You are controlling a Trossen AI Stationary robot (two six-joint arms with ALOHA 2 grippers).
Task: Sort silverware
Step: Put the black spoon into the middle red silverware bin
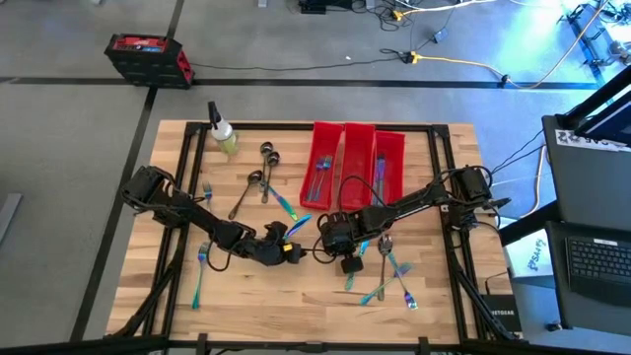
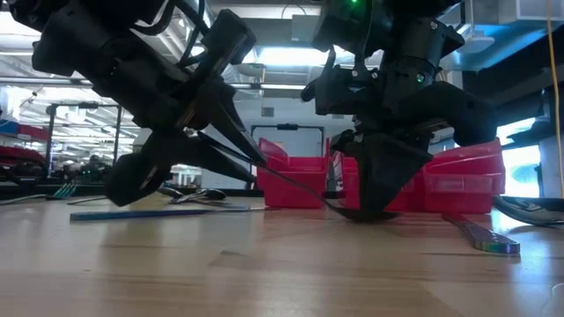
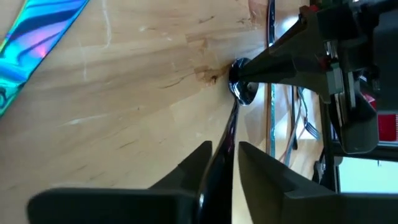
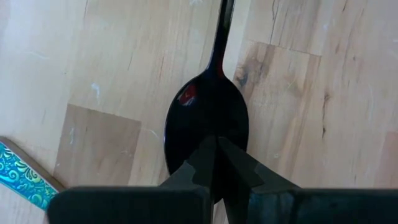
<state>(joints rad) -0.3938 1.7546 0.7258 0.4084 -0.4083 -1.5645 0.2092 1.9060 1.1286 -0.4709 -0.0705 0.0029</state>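
Observation:
A dark grey spoon [image 4: 206,106] lies mid-table between my two grippers, its bowl [image 2: 357,213] on the wood and its handle [image 2: 291,187] slanting up. My left gripper [image 3: 224,168] is closing on the handle. My right gripper [image 4: 217,152] is shut, with its tips on the bowl. More silverware, iridescent forks and spoons, lies loose at the left [image 1: 200,266] and right [image 1: 392,271]. Dark spoons [image 1: 268,154] lie near the far edge. My left gripper has the spoon's handle [image 3: 227,134] between its two fingers, slanting down from the table's left. The fingers lie along the handle, which is raised off the wood. My right gripper presses its shut fingertips [image 3: 273,59] down on the spoon's bowl [image 4: 205,127] from above. The bowl stays on the table.
Three long red bins [image 1: 357,158] stand side by side at the far middle, with silverware in them. A small spray bottle [image 1: 223,134] stands at the far left. An iridescent piece [image 2: 485,236] lies close to the right gripper. Bare wood lies along the near edge.

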